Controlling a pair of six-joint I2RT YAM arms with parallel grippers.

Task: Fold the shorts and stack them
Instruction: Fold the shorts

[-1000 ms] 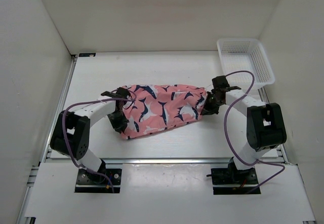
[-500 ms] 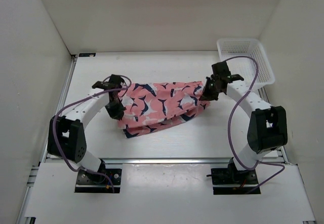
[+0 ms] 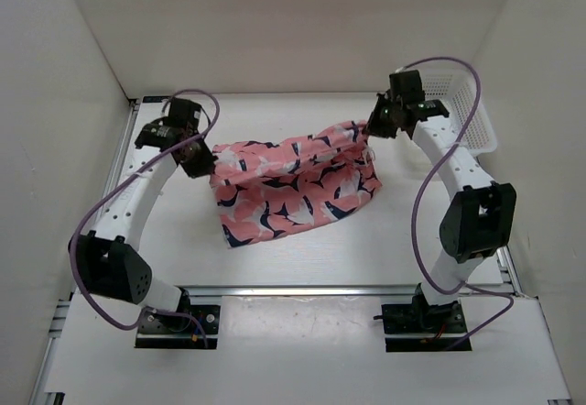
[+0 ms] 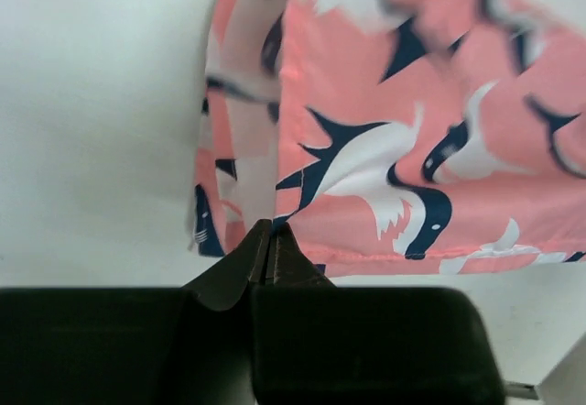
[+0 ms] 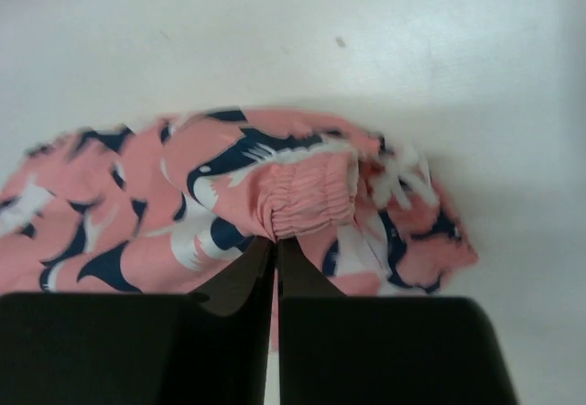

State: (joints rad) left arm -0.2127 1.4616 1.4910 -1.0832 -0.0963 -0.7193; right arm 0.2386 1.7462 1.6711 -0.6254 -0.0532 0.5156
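The coral-pink shorts (image 3: pixel 293 185) with navy-and-white shark shapes hang stretched between both grippers above the table's middle, their lower part still on the table. My left gripper (image 3: pixel 200 159) is shut on the shorts' left edge; the left wrist view shows its jaws (image 4: pixel 271 231) pinched on the cloth (image 4: pixel 412 148). At the upper right corner of the shorts my right gripper (image 3: pixel 366 130) is shut on the gathered waistband. In the right wrist view the closed tips (image 5: pixel 276 241) bite the ribbed elastic (image 5: pixel 307 208).
A white plastic mesh basket (image 3: pixel 467 112) stands at the back right, partly behind the right arm. White walls enclose the table on three sides. Purple cables loop off both arms. A metal rail (image 3: pixel 293 290) runs along the near edge.
Both grippers have risen and moved toward the back of the table, lifting the shorts' near edge so the cloth now hangs stretched between them. The left grip has tightened.
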